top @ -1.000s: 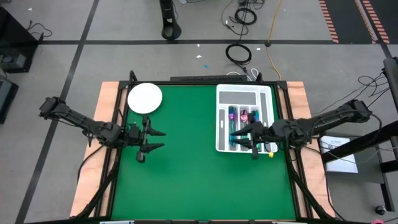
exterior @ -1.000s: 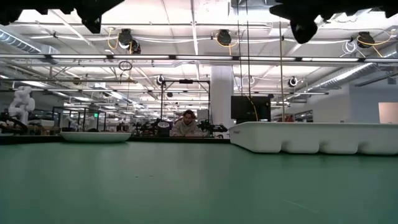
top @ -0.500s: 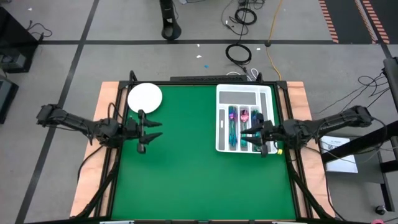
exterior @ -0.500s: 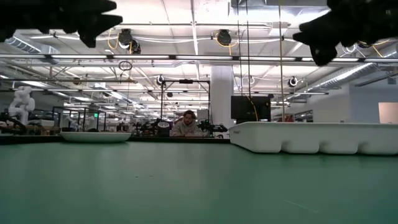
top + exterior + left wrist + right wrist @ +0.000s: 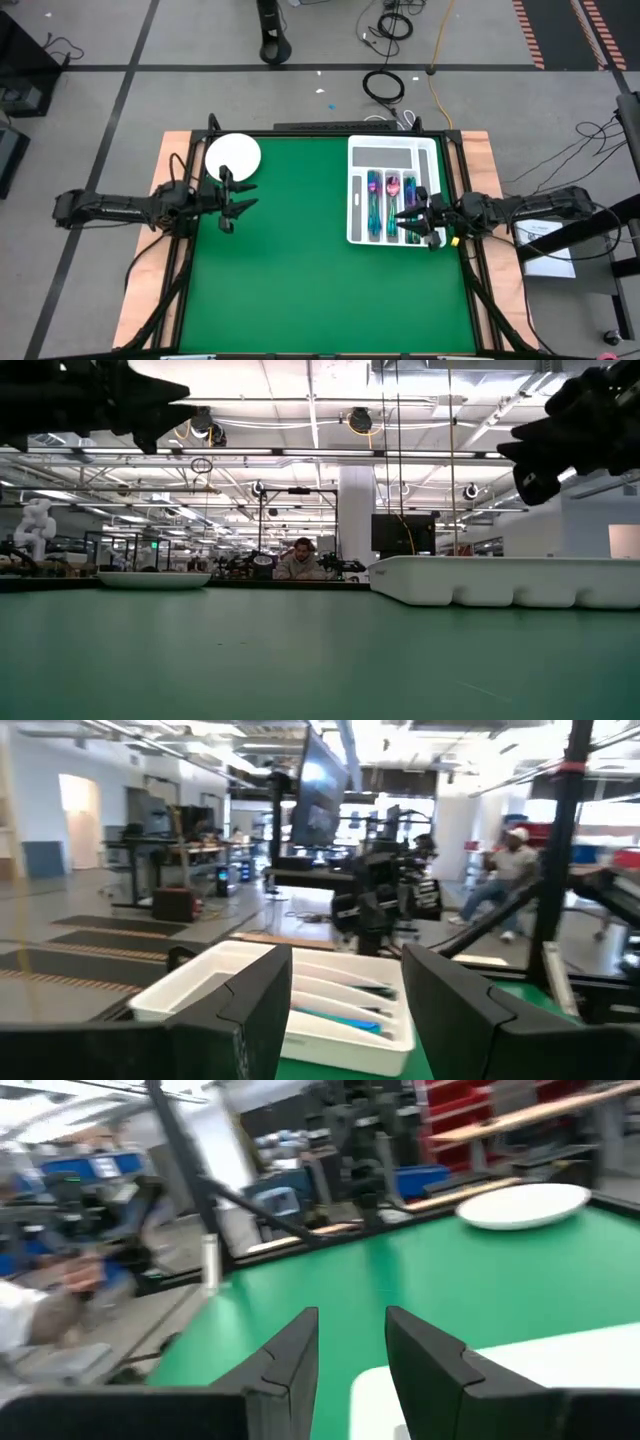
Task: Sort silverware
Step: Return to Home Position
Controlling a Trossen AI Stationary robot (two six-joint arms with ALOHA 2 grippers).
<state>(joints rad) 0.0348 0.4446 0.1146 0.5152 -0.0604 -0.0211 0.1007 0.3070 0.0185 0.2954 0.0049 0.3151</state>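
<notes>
In the low view, the wall of the white tray (image 5: 500,582) hides its contents, and the picture's right edge cuts it off. In the high view, the pink-headed piece of silverware (image 5: 374,205) can be told as a spoon.

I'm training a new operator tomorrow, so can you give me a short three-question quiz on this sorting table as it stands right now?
1. Which is nearer the white plate: the left gripper or the right gripper?
2. True or false: the left gripper's jaws are shut.
3. The silverware lies in: A the plate, B the white tray, C a bowl.

Key: 1 the left gripper; 2 false, its jaws stand apart; 3 B.
</notes>
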